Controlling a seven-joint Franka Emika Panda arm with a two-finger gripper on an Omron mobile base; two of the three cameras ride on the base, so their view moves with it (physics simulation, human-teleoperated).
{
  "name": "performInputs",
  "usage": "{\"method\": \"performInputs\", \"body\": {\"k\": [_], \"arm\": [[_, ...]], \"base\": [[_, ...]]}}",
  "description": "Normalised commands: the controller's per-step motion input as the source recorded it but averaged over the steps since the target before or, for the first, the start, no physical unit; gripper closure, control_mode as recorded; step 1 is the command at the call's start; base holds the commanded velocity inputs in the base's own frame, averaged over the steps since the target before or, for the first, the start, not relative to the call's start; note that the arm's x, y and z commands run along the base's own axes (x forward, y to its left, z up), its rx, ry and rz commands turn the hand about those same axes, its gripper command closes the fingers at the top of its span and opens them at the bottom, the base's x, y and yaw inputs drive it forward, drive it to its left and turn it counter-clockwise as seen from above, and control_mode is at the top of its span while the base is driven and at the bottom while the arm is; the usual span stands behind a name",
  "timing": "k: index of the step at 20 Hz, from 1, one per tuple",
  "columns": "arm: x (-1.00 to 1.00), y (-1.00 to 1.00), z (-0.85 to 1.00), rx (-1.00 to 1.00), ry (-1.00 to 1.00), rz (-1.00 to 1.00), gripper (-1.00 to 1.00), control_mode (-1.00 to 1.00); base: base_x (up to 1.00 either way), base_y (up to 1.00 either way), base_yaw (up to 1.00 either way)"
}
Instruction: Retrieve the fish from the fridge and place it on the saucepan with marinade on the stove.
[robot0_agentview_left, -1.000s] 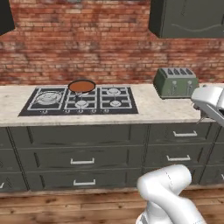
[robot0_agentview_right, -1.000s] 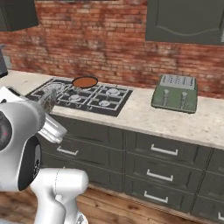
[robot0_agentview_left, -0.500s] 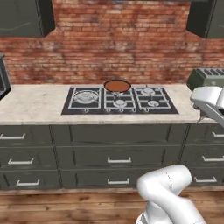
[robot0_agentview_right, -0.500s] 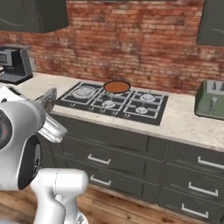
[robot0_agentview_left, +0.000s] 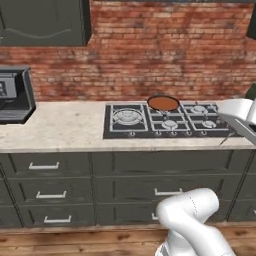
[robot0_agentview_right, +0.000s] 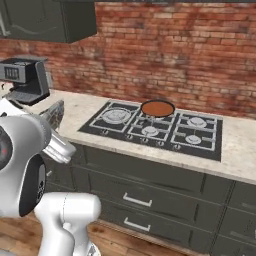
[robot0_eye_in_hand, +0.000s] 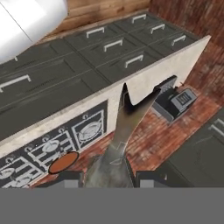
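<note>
From the left base view, the stove (robot0_agentview_left: 167, 121) sits set into the pale desk (robot0_agentview_left: 60, 132) under the brick wall, and the saucepan (robot0_agentview_left: 163, 103) stands on a back burner of it, marinade (robot0_agentview_left: 163, 103) lying flat and reddish-brown inside. A dark coffee machine (robot0_agentview_left: 14, 95) stands well to the left of the stove. From the right base view the saucepan (robot0_agentview_right: 157, 108) is again at the back of the stove (robot0_agentview_right: 157, 129) — the coffee machine (robot0_agentview_right: 24, 80) far off to its left. In the hand view, the hand (robot0_eye_in_hand: 108, 178) is closed on the fish (robot0_eye_in_hand: 123, 135), a slim grey piece rising between the fingertips, tail forked; the saucepan (robot0_eye_in_hand: 64, 162) shows on the stove (robot0_eye_in_hand: 52, 148) beside it.
</note>
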Motion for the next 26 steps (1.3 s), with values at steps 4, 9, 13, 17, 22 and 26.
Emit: {"method": "performInputs", "body": {"k": [4, 9, 13, 17, 22, 26], "arm": [[0.0, 0.0, 0.0, 0.0, 0.0, 0.0, 1.0, 1.0], [0.0, 0.0, 0.0, 0.0, 0.0, 0.0, 1.0, 1.0], [0.0, 0.0, 0.0, 0.0, 0.0, 0.0, 1.0, 1.0], [0.0, 0.0, 0.0, 0.0, 0.0, 0.0, 1.0, 1.0], [0.0, 0.0, 0.0, 0.0, 0.0, 0.0, 1.0, 1.0], [0.0, 0.0, 0.0, 0.0, 0.0, 0.0, 1.0, 1.0]], "base": [[0.59, 0.28, -0.24], [0.46, 0.02, -0.33], [0.44, 0.0, -0.34], [0.54, 0.01, -0.18], [0.6, 0.04, -0.02], [0.65, 0.0, 0.0]]}}
